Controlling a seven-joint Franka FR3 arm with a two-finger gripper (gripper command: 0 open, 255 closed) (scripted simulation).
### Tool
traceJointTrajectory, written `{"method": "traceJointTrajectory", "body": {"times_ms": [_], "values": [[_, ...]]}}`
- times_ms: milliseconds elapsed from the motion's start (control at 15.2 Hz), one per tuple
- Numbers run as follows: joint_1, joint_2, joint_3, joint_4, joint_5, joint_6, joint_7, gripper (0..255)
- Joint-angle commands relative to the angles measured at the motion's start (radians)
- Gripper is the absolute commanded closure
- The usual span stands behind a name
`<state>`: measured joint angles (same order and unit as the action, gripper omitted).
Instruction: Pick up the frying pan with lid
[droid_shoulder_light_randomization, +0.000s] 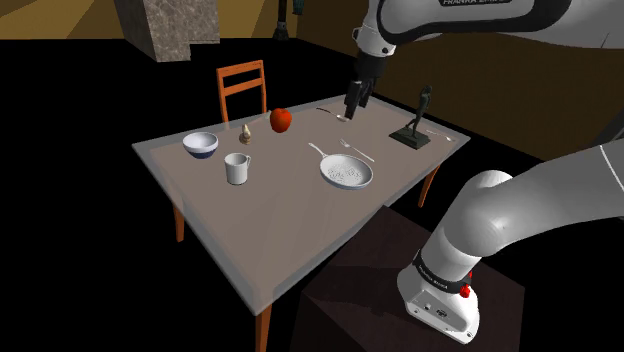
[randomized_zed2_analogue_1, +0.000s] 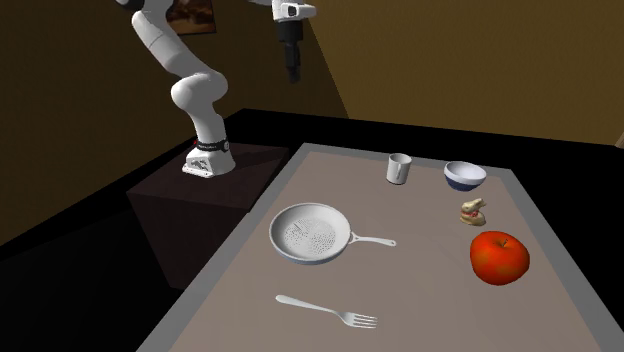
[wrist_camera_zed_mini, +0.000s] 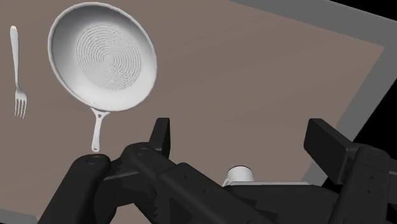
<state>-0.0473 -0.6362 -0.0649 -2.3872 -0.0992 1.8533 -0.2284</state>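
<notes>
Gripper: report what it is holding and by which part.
Nothing is held. The gripper hangs open in the air, its fingers apart and clasping nothing; the frying pan lies on the table, its handle free.

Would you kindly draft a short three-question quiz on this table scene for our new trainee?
1. Short answer: does the pan carry a lid?
2. True or false: the claw is open and clear of the pan.
3. Which thing lies nearest the pan? A) fork B) bowl C) apple

Key: 1. No, its bare inside shows. 2. True. 3. A.
</notes>
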Motion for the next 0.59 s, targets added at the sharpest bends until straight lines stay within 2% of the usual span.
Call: {"method": "traceJointTrajectory", "body": {"times_ms": [0, 528], "values": [[-0.008, 0.051, -0.032, -0.007, -0.002, 0.066, -0.025, 0], [-0.024, 0.285, -0.151, 0.007, 0.034, 0.303, -0.135, 0]]}}
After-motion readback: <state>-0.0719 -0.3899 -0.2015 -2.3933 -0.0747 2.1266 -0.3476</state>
